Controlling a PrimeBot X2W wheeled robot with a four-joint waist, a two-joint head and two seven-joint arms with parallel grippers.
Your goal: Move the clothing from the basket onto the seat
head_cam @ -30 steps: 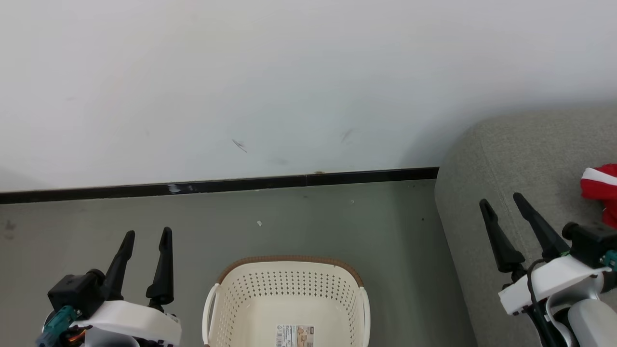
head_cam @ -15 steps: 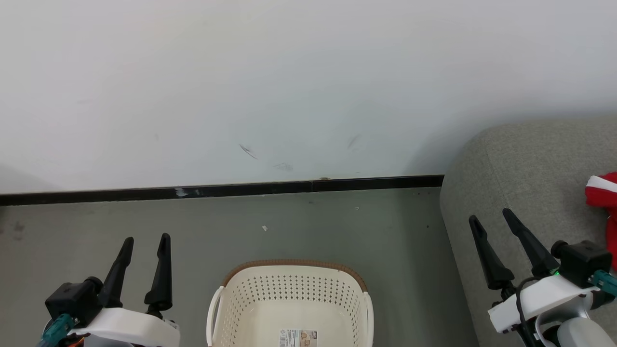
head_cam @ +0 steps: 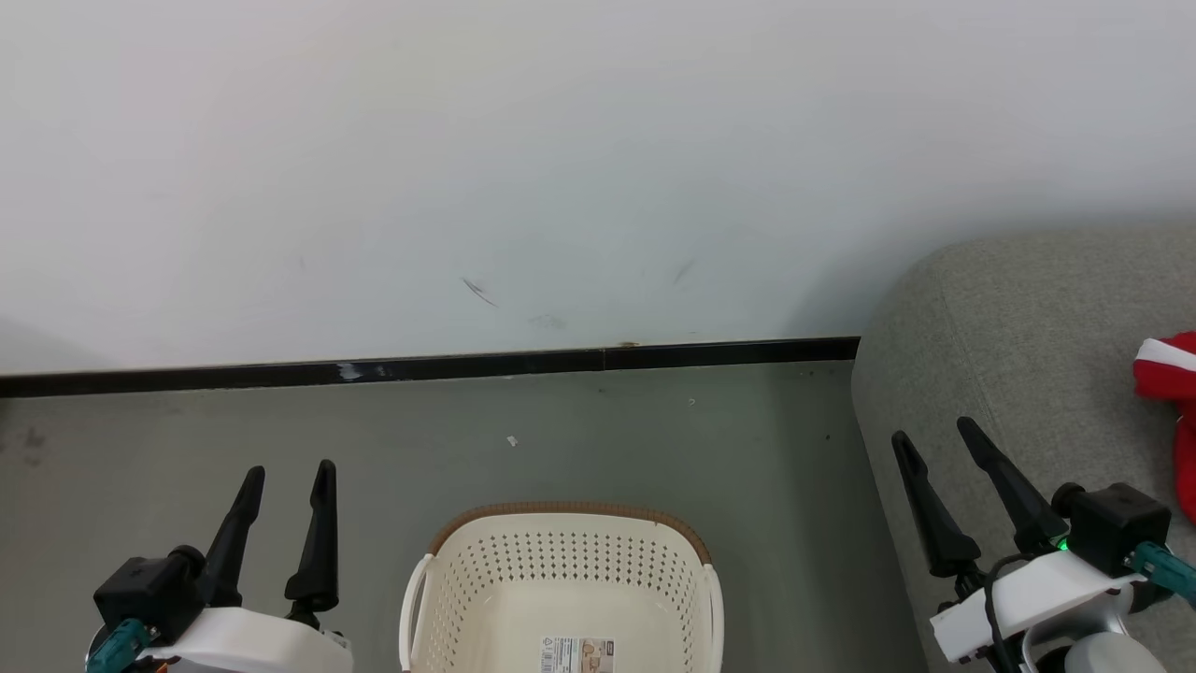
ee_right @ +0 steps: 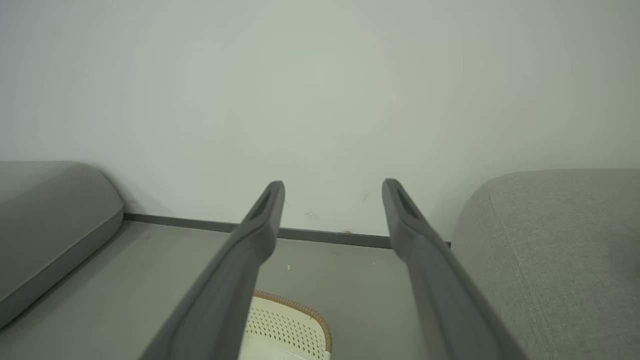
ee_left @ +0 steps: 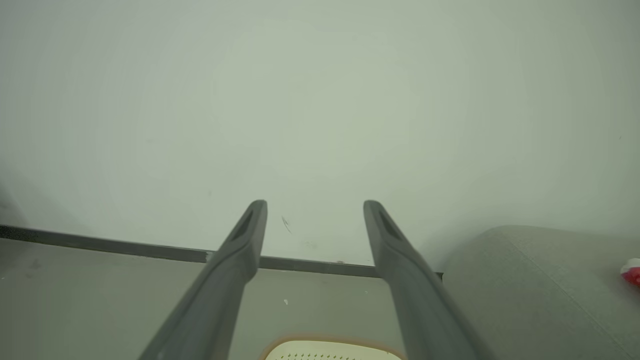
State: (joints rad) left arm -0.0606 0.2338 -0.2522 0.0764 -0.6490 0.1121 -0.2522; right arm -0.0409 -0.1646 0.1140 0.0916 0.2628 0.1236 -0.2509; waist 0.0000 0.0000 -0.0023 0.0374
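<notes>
soft red-and-white fabric clothing [head_cam: 1168,374] at the right edge looks light and floppy (pinch a bunched fold), while the dark-fingered left gripper [head_cam: 290,467] and right gripper [head_cam: 932,430] stand wide, empty.

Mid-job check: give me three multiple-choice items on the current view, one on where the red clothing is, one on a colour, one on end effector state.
1. Where does the red clothing lie? A in the basket; B on the seat; C in the left end effector.
2. What colour is the basket's rim? A blue; B brown; C black.
3. What state are the left end effector and right end effector in? A both open, empty; B both shut; C right shut on clothing.
Answers: 1 B: red fabric rests on the grey seat. 2 B: a brown woven band tops the cream wall. 3 A: both stand spread with nothing between.
</notes>
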